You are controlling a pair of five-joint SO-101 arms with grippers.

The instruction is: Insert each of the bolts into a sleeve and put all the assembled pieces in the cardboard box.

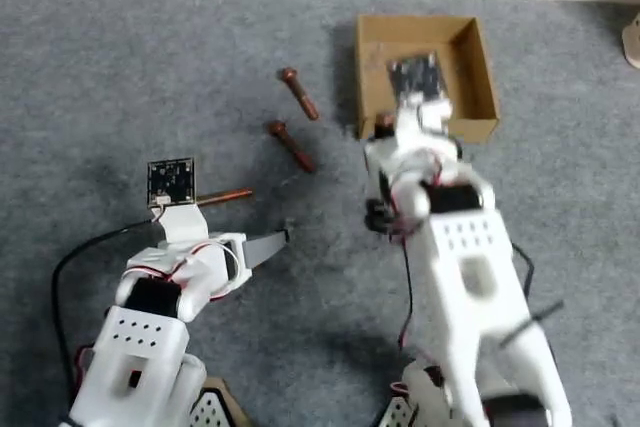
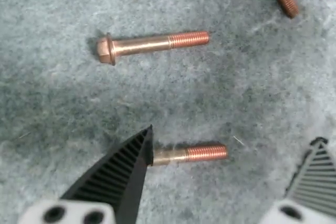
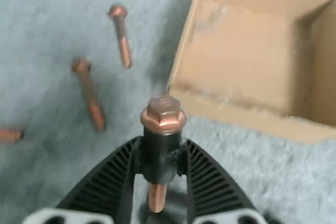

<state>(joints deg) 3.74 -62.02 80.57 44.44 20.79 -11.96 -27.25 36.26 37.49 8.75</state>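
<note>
My right claw (image 3: 163, 145) clenches the sleeve (image 3: 157, 155) with its bolt (image 3: 163, 115), my left claw (image 2: 233, 137) hangs released; letting go short of the cardboard box (image 3: 247, 111) would, I judge, drop the piece outside.

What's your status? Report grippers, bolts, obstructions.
Right gripper shut on sleeved bolt, short of cardboard box. Left gripper open over loose bolt. No obstruction seen toward box.

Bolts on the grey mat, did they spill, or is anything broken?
Nothing looks broken. Four bolts lie loose and apart on the mat; the right gripper holds a sleeved bolt near the cardboard box.
</note>
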